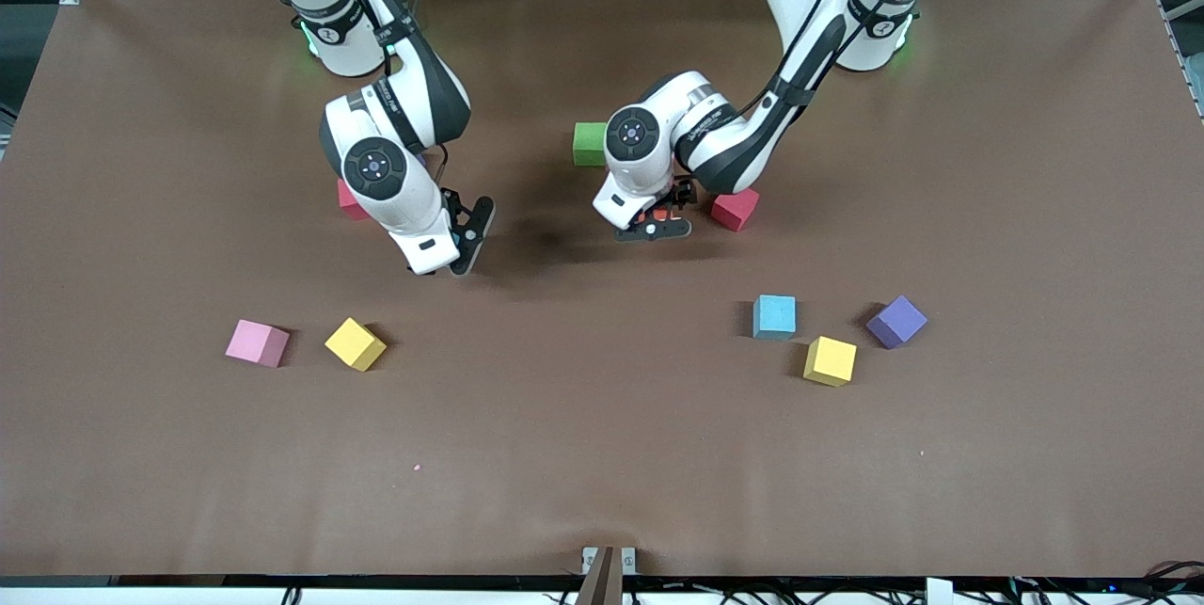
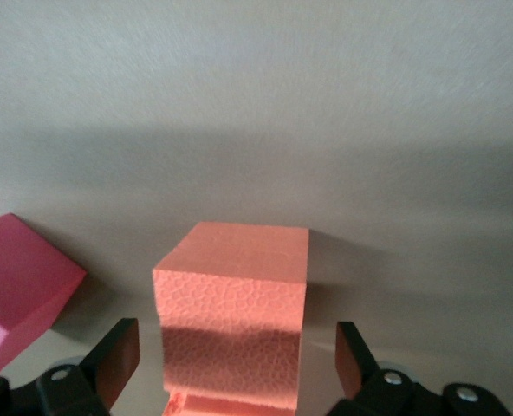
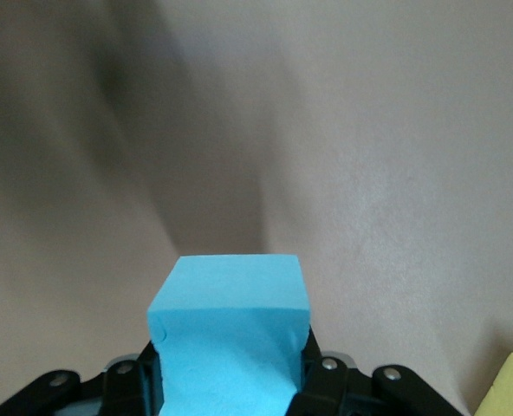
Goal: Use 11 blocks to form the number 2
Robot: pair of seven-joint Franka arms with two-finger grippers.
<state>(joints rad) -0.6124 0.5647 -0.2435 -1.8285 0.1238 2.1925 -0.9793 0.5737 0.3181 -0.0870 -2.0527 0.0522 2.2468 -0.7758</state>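
Left claw [image 1: 658, 221]: low over the middle of the desk [image 1: 602, 454], fingers [image 2: 113, 360] spread wide and released, standing clear of the orange block [image 2: 232, 316] on either side.
Orange block: sits on the desk between the left claw's open fingers, touching neither; in the front view only a sliver of it shows under the claw.
Red block [image 1: 735, 209]: on the desk just beside the left claw, toward the left arm's end; seen at the edge of the left wrist view, apart from the orange block.
Green block [image 1: 590, 143]: on the desk near the left claw, farther from the front camera than it.
Right claw [image 1: 467, 247]: up over the desk, toward the right arm's end from the left claw, clenched on a blue block [image 3: 230, 342].
Blue block in the right claw: gripped at its sides between the fingers, upper face level; hidden by the claw in the front view.
Pink-red block [image 1: 350, 201]: on the desk beside the right claw, partly hidden by the right arm.
Pink block [image 1: 257, 342] and yellow block [image 1: 356, 343]: side by side, apart, nearer the front camera than the right claw.
Second blue block [image 1: 774, 316], second yellow block [image 1: 830, 360], purple cube [image 1: 896, 321]: a loose cluster nearer the front camera than the left claw, none touching.
Number 2: the orange block stands edge to edge with another orange block; the other blocks in view lie scattered.
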